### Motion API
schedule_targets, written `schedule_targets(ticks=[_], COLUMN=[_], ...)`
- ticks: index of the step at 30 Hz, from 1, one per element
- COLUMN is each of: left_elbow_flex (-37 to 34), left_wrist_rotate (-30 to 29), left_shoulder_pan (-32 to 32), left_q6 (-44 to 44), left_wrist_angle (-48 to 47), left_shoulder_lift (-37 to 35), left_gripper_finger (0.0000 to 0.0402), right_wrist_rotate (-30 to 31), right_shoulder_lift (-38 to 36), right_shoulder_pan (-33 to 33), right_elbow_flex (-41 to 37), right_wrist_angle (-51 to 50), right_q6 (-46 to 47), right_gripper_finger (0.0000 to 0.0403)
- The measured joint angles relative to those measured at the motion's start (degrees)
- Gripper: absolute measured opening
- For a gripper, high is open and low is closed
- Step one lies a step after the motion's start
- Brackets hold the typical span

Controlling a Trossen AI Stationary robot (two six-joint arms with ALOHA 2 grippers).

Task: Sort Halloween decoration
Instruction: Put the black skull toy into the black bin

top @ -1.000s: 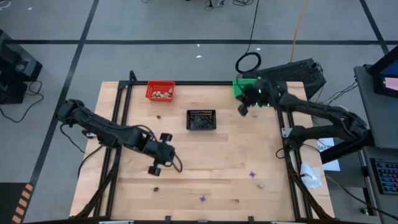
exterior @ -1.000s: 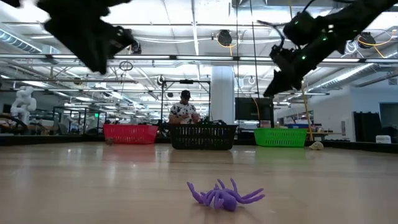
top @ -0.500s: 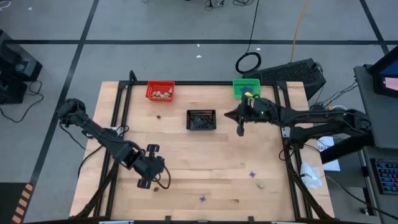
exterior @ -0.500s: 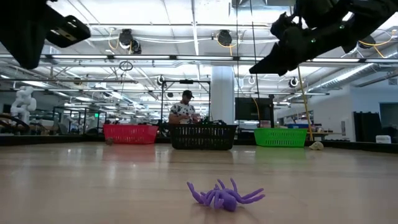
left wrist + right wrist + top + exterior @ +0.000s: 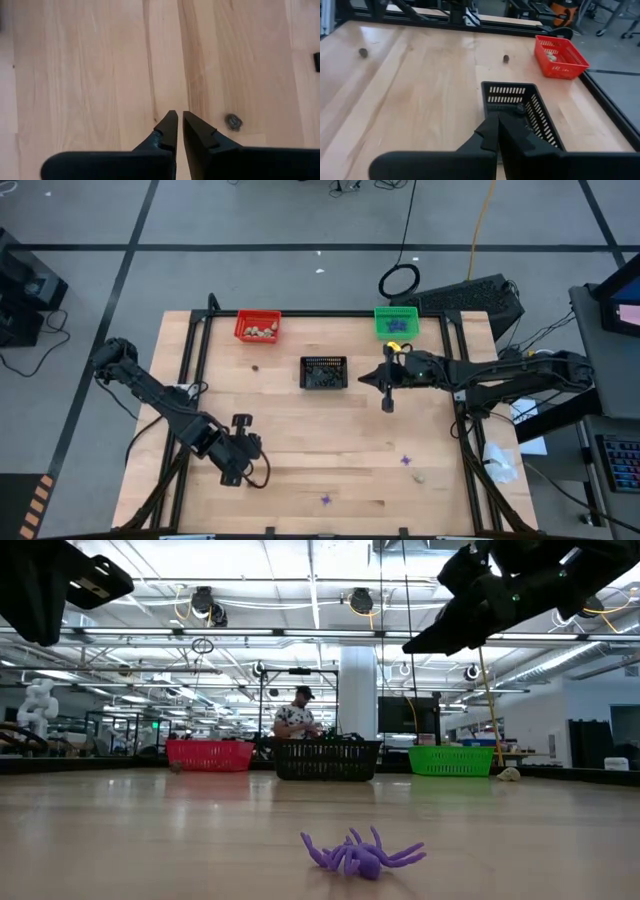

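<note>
Beige lumps (image 5: 259, 331) in red basket (image 5: 257, 325)

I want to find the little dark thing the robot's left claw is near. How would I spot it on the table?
Start at the wooden table and go to its near left part, where the left gripper points down. Right beside its tips lies a small dark trinket. It is a lone round brown-black bit, unlike the purple spiky ones far off on the right side.
</note>
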Motion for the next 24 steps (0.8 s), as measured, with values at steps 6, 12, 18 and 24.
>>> schedule_targets(ticks=[6, 12, 18, 24], left_elbow_flex=[0.0, 0.0, 0.0, -0.1], left_wrist_rotate=[1.1, 1.5, 1.8, 4.7], left_shoulder_pan=[-1.6, -3.9, -5.8, -6.0], left_q6=[-1.7, -4.5, -4.5, -4.6], left_wrist_angle=[0.2, 0.3, 0.2, 0.2], left_shoulder_lift=[0.0, 2.4, 7.6, 10.3], left_gripper_finger=[0.0025, 0.0025, 0.0025, 0.0026], right_wrist_rotate=[0.8, 0.8, 0.8, 0.7], right_shoulder_lift=[0.0, 0.0, 0.0, 0.0], right_shoulder_pan=[1.0, 1.1, 1.1, 1.0], right_elbow_flex=[0.0, 0.0, 0.0, 0.0], right_wrist_angle=[-0.1, -0.2, -0.2, -0.1], right_q6=[0.3, 1.5, 2.0, 1.5], right_gripper_finger=[0.0, 0.0, 0.0, 0.0])
